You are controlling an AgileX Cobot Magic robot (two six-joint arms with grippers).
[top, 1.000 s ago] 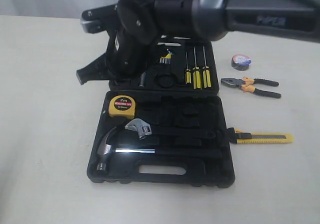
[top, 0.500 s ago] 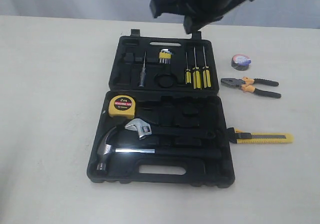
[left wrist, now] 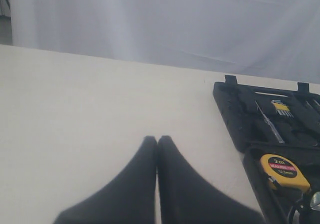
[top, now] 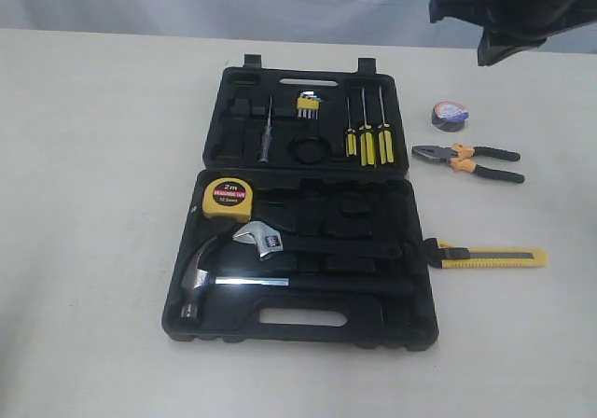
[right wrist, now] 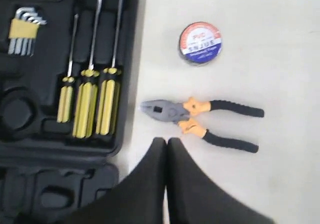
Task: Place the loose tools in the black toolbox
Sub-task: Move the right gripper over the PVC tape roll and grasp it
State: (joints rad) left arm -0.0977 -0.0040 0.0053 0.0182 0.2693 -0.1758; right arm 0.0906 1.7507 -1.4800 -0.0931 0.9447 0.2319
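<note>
Showing "PVC", the tape roll point(right wrist: 200, 42) lies loose; right hand point(right wrist: 166, 143) and left hand point(left wrist: 157, 140) closed, empty.

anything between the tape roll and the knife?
Yes, the pliers lie between tape roll and knife, touching neither; exterior view shows it.

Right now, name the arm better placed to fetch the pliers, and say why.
Right. The right gripper, shut and empty, hangs near the pliers, which lie right of the toolbox; the left gripper sits over the table left of it.
</note>
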